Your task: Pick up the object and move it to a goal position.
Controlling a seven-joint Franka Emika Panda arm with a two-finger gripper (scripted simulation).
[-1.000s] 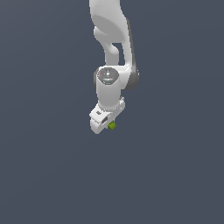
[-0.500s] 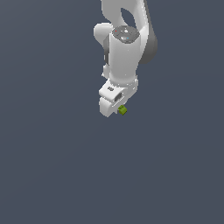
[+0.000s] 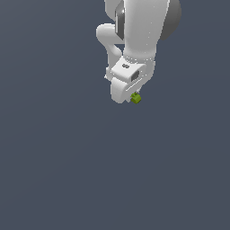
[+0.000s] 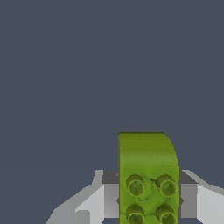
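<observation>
The object is a small lime-green block (image 3: 135,98) with round studs on one face. In the exterior view it sticks out just below the white gripper (image 3: 130,95), near the top middle of the picture. In the wrist view the block (image 4: 148,175) fills the space between the two grey fingers (image 4: 111,199), which press on its sides. The gripper is shut on the block and holds it above the plain dark grey floor. The fingertips are hidden behind the hand in the exterior view.
The white arm (image 3: 139,31) comes down from the top edge of the exterior view. A plain dark grey surface (image 3: 67,170) fills the rest of both views. No other object shows.
The arm and gripper have moved up and toward the exterior view's right with the green block held in it. The arm now looms larger at the top.
</observation>
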